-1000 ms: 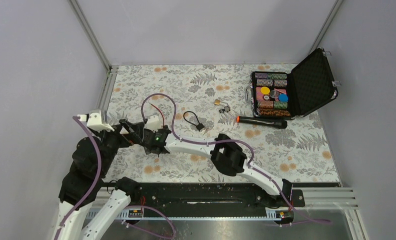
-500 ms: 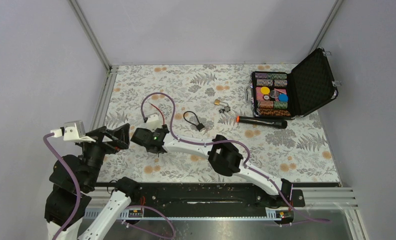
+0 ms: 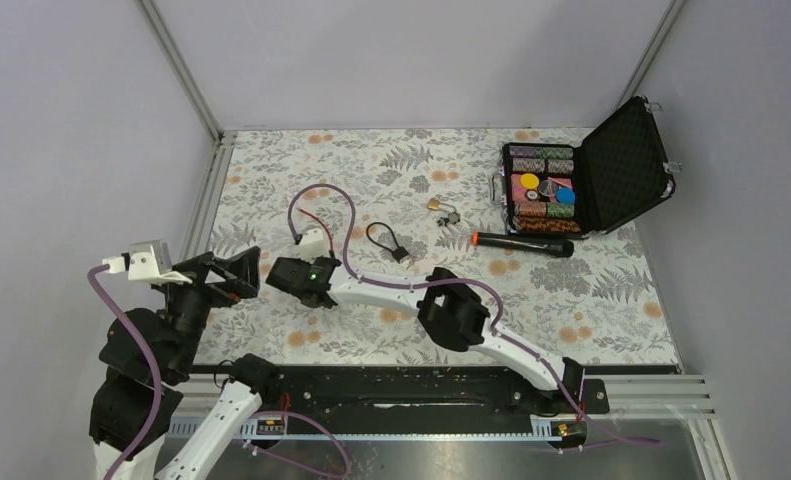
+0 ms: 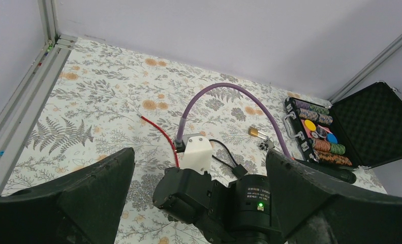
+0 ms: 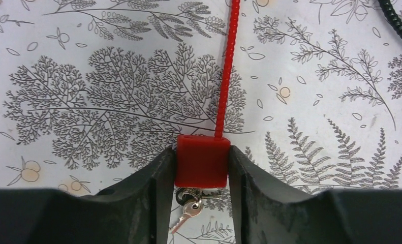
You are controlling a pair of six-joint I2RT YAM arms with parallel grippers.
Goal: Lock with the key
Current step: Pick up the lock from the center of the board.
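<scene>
My right gripper [image 5: 203, 152] is shut on the red block [image 5: 202, 161] of the red cable lock, low over the table; its red wire [image 5: 226, 71] runs away from it. A small silvery key on a ring [image 5: 189, 202] hangs from the block's underside between the fingers. In the top view the right gripper [image 3: 279, 272] sits left of centre. My left gripper [image 3: 254, 275] is open and empty, just left of it, facing it. In the left wrist view the left gripper [image 4: 199, 152] frames the right wrist. A brass padlock with tiny silvery keys [image 3: 443, 210] lies mid-table, also seen in the left wrist view [image 4: 259, 137].
A black cable lock [image 3: 385, 241] lies beside the right wrist. A black microphone with a red end [image 3: 523, 243] lies right of it. An open black case of poker chips [image 3: 543, 188] stands at the back right. A metal rail [image 3: 207, 185] edges the table's left side.
My left arm has pulled back to the left, away from the right gripper, with its jaws open. The right gripper has closed on the red block and has barely shifted.
</scene>
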